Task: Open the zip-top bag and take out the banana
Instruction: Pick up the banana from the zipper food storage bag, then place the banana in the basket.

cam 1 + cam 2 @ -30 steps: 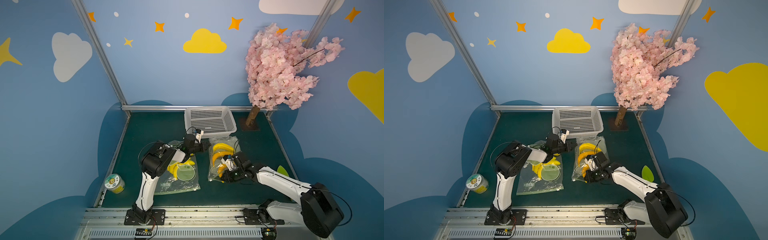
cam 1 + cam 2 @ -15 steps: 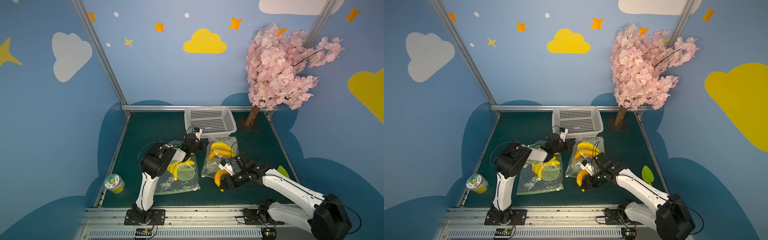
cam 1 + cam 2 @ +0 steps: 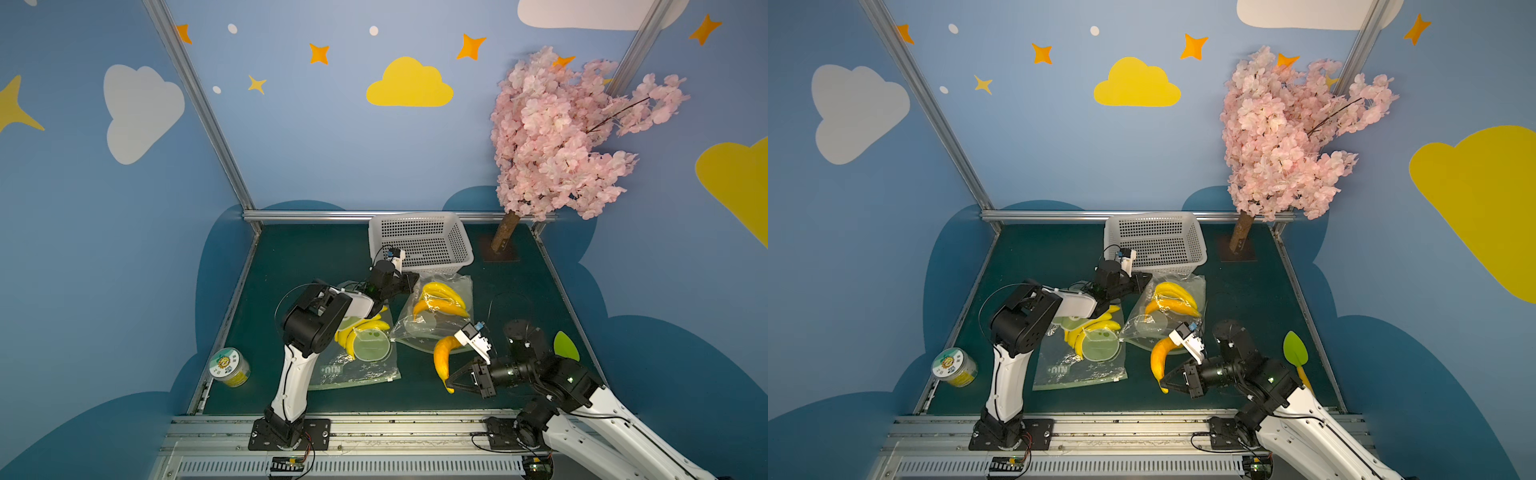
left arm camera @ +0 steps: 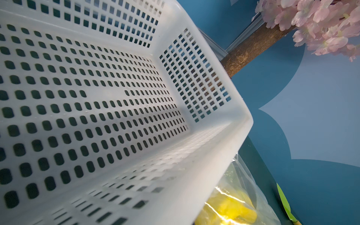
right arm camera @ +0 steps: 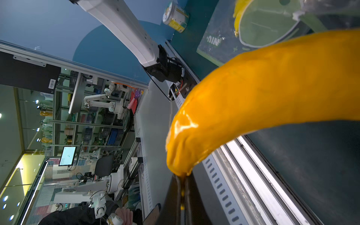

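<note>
The clear zip-top bag [image 3: 440,328] lies mid-table with yellow bananas [image 3: 442,297] still inside; it also shows in the other top view as the bag [image 3: 1167,324]. My right gripper [image 3: 451,380] is shut on the stem end of an orange-yellow banana [image 3: 441,359], held clear of the bag's near edge. In the right wrist view the banana [image 5: 263,93] fills the frame, its tip pinched in the gripper [image 5: 182,187]. My left gripper [image 3: 411,282] is shut at the bag's far corner, beside the basket. Its jaws are hidden in the left wrist view.
A white perforated basket [image 3: 419,245] stands at the back. A second bag [image 3: 361,361] with bananas and a green disc lies under the left arm. A jar [image 3: 230,368] sits front left, a pink tree [image 3: 505,237] back right, a green trowel [image 3: 566,347] right.
My right gripper has drawn the banana out of the bag, toward the table's front and upward. The bag's near end has slid a little left. The left arm has barely moved.
</note>
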Tool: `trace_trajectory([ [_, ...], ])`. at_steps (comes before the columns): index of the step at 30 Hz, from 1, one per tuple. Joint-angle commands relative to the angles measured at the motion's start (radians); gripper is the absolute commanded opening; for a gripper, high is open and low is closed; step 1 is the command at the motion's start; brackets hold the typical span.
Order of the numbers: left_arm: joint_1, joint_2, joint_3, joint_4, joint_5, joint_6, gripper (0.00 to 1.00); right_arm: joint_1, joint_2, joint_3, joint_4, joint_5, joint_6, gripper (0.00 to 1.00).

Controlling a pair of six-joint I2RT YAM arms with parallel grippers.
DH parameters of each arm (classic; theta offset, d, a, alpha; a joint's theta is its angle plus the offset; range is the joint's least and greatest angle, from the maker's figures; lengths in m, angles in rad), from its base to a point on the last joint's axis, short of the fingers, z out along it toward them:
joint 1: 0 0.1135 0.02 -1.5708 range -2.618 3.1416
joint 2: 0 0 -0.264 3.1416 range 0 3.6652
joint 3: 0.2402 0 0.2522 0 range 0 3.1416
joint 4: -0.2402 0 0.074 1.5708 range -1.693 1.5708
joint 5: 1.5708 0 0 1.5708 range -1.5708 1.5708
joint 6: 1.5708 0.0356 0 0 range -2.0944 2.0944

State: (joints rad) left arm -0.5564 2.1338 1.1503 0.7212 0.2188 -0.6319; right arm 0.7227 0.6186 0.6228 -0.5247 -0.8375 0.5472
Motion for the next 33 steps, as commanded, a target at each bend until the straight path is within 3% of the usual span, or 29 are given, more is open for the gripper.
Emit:
trace_trajectory([
  [1,0.006,0.016,0.010,-0.003,-0.010,0.008,0.03,-0.001,0.062,0.125,0.180,0.014,0.015,0.00],
  [4,0.005,0.017,0.000,0.010,-0.001,-0.004,0.03,-0.040,0.159,0.242,0.130,0.181,-0.075,0.00],
  [7,0.006,0.009,-0.029,0.032,0.002,-0.015,0.03,-0.163,0.277,0.346,0.117,0.329,-0.155,0.00],
  [11,0.006,0.003,-0.059,0.059,-0.002,-0.035,0.03,-0.315,0.583,0.525,0.176,0.326,-0.228,0.00],
  [16,0.006,-0.002,-0.096,0.105,-0.034,-0.079,0.03,-0.324,1.080,0.953,0.057,0.349,-0.387,0.00],
  [22,0.004,-0.026,-0.181,0.184,-0.092,-0.130,0.03,-0.321,1.589,1.508,-0.208,0.338,-0.407,0.00],
  [24,0.004,-0.034,-0.195,0.190,-0.099,-0.129,0.03,-0.321,1.662,1.574,-0.229,0.361,-0.382,0.00],
  [30,-0.004,-0.049,-0.199,0.189,-0.103,-0.119,0.03,-0.320,1.688,1.541,-0.222,0.398,-0.347,0.02],
  [33,-0.010,-0.051,-0.186,0.163,-0.105,-0.107,0.03,-0.323,1.657,1.501,-0.219,0.418,-0.351,0.34],
])
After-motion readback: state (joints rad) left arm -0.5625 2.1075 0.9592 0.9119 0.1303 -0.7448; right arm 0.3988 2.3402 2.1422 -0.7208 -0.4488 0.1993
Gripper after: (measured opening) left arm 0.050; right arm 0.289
